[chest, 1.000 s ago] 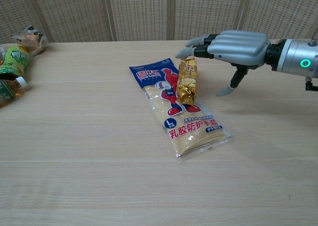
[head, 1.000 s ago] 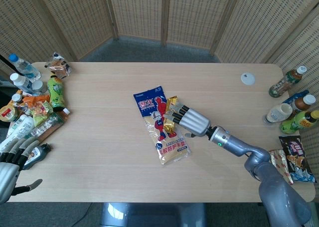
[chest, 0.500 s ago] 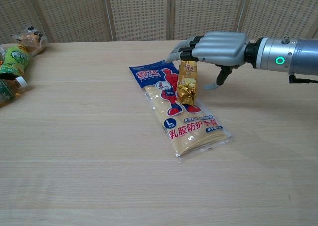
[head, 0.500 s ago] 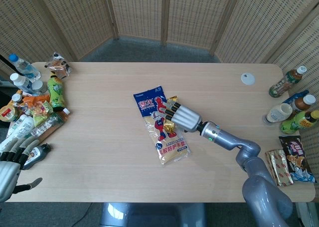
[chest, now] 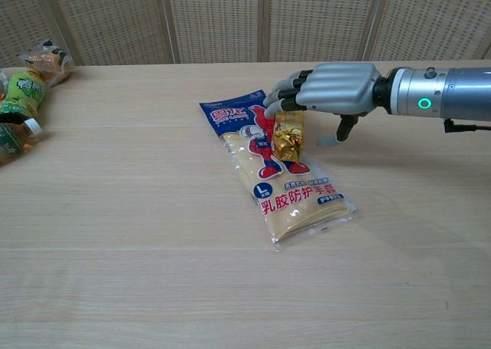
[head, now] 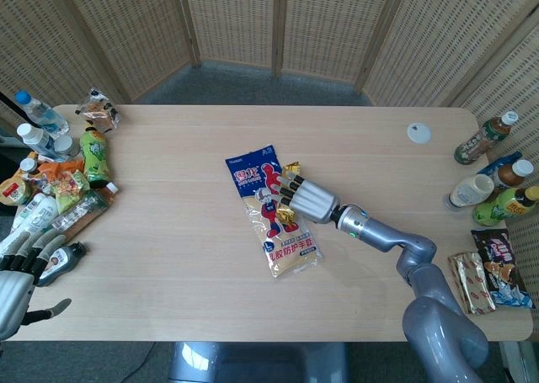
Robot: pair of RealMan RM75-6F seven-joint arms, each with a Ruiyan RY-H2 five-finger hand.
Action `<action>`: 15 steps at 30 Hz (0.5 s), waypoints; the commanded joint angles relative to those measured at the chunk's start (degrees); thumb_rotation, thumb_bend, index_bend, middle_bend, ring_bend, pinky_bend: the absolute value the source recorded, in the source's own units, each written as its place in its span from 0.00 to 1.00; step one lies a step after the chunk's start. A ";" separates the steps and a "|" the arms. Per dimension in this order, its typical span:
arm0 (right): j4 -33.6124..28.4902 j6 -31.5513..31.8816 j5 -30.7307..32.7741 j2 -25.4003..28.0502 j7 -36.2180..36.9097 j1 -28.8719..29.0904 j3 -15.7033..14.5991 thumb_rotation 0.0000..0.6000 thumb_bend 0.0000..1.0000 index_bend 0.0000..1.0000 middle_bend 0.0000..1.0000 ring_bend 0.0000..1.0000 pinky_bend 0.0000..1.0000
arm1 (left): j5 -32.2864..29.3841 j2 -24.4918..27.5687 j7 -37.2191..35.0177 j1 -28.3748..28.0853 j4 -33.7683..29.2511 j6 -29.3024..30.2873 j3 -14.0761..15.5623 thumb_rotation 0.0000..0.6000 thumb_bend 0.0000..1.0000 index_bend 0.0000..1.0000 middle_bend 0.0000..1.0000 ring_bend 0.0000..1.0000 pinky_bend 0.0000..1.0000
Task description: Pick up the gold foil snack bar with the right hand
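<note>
The gold foil snack bar (chest: pixel 288 139) lies on top of a long blue and yellow glove package (chest: pixel 295 199) in the middle of the table. My right hand (chest: pixel 337 88) hovers palm down over the bar's far end. Its fingers (chest: pixel 288 90) curl down over that end and hide it, while the thumb (chest: pixel 343 126) points down at the table to the bar's right, apart from it. In the head view the right hand (head: pixel 310 199) covers most of the bar (head: pixel 285 218). My left hand (head: pixel 17 273) hangs off the table's near left corner, fingers apart, holding nothing.
Bottles and snack bags (head: pixel 59 181) crowd the table's left edge. More bottles (head: pixel 497 185) and snack packets (head: pixel 497 265) line the right edge. A small white cap (head: pixel 418 132) lies at the far right. Woven screens stand behind the table.
My right hand has moved left and lower onto the bar's far end, and its fingers have curled down over it. The bar and the left hand have not moved.
</note>
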 commanded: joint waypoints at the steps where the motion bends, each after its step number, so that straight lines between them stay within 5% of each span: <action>1: 0.07 -0.46 0.22 -0.43 -0.70 0.09 -0.41 1.00 0.35 0.14 0.00 0.00 0.00 | 0.04 0.00 0.01 0.02 -0.02 0.07 0.02 1.00 0.00 0.09 0.00 0.00 0.00; 8: 0.09 -1.52 0.36 -0.68 -0.88 0.13 -1.51 1.00 0.36 0.38 0.04 0.00 0.00 | 0.24 0.18 -0.18 0.10 -0.11 0.36 0.10 1.00 0.00 0.09 0.00 0.00 0.00; 11: 0.01 -1.26 0.67 -0.63 0.20 -0.23 -1.70 1.00 0.37 0.51 0.32 0.04 0.06 | 0.19 0.19 -0.24 0.08 -0.05 0.30 0.13 1.00 0.00 0.09 0.00 0.00 0.00; 15: 0.03 -0.77 1.10 -0.53 1.29 -0.83 -1.85 1.00 0.40 0.58 0.45 0.16 0.16 | 0.20 0.09 -0.16 0.03 -0.03 0.23 0.15 1.00 0.00 0.09 0.00 0.00 0.00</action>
